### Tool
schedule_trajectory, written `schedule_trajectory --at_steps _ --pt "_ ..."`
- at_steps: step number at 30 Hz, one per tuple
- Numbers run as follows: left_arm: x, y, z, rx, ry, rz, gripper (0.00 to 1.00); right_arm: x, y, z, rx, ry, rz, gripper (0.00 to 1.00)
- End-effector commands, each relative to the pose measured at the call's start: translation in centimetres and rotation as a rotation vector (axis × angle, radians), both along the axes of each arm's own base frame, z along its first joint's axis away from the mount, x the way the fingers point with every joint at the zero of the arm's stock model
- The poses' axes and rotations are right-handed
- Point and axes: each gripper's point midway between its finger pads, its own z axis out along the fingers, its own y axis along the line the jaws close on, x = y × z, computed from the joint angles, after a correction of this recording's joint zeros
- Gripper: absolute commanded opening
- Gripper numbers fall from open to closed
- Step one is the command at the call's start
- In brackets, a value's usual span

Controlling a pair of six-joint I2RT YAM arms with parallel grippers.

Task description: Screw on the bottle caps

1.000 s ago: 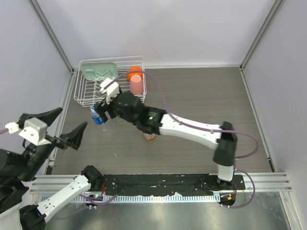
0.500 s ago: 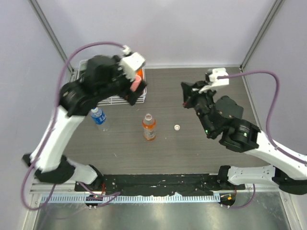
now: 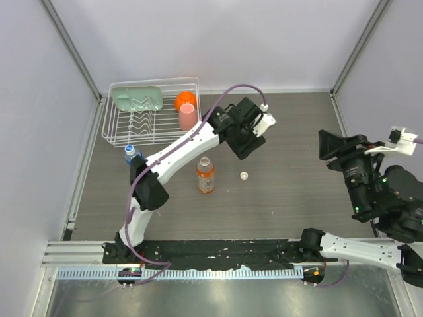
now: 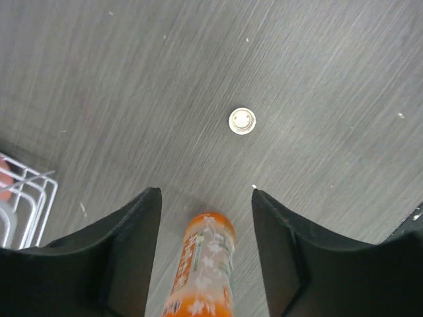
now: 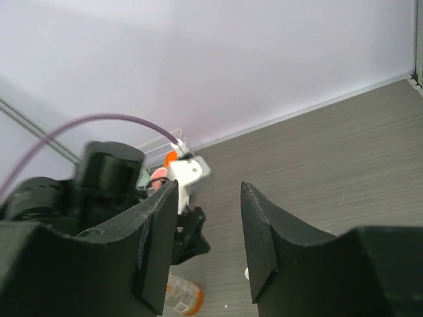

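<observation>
1. White cap (image 3: pixel 244 176) lies loose on the dark surface (image 3: pixel 297 132), just right of the orange-drink bottle (image 3: pixel 205 175) and not touching it.
2. The orange-drink bottle stands upright near the middle of the surface, and its neck looks uncapped.
3. The blue-label bottle (image 3: pixel 131 154) stands well to the left, in front of the wire dish rack (image 3: pixel 112 125), partly hidden by the left arm. Its top looks bluish.
4. The left gripper (image 4: pixel 203 193) hangs above the surface with its jaws spread and holding nothing. Its wrist view frames the orange-drink bottle between them, untouched, with the cap farther on.
5. The right gripper (image 5: pixel 206 188) is raised off to the right, its jaws spread and empty.
6. A pink cup (image 3: pixel 188 117) and an orange cup (image 3: pixel 186 100) sit in the rack.
</observation>
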Motion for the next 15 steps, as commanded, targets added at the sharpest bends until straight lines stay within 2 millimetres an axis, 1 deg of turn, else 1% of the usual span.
schedule_trajectory --at_steps 1,2,3,4,6,7,8,9,10,12,13,15 --pt "0.4 -1.3 -3.0 0.000 0.073 0.022 0.56 0.0 -0.1 -0.6 -0.016 0.024 -0.008 0.48" --pt "0.6 -1.3 -4.6 0.024 0.093 0.033 0.53 0.0 -0.1 -0.7 -0.040 0.029 -0.008 0.48" --pt "0.6 -1.3 -5.3 0.034 0.104 0.041 0.53 0.1 0.1 -0.6 -0.053 0.033 -0.009 0.48" --pt "0.2 -0.9 -6.8 0.061 0.128 0.044 0.52 0.1 0.1 -0.6 -0.056 0.034 -0.009 0.48" --pt "0.5 -1.3 -7.9 0.050 0.123 0.046 0.51 0.1 0.3 -0.5 -0.058 0.033 -0.001 0.48" --pt "0.3 -1.1 -9.1 0.066 0.134 0.049 0.51 0.1 0.3 -0.4 -0.057 0.032 0.002 0.48" --pt "0.8 -1.5 -9.3 0.046 0.116 0.054 0.51 0.1 0.5 -0.5 -0.060 0.033 0.008 0.48" --pt "0.9 -1.6 -9.7 0.047 0.114 0.054 0.51 0.1 0.6 -0.7 -0.061 0.034 0.013 0.48" --pt "0.8 -1.7 -10.3 0.049 0.121 0.053 0.51 0.1 0.8 -0.9 -0.066 0.036 0.017 0.48" --pt "0.8 -2.2 -10.8 0.034 0.134 0.052 0.51 0.2 1.2 -1.5 -0.076 0.044 0.022 0.48" --pt "0.8 -2.3 -11.5 0.037 0.146 0.063 0.51 0.2 1.2 -1.7 -0.077 0.047 0.022 0.48" --pt "1.2 -2.9 -11.7 0.015 0.137 0.066 0.51 0.4 1.8 -2.3 -0.091 0.054 0.028 0.47"
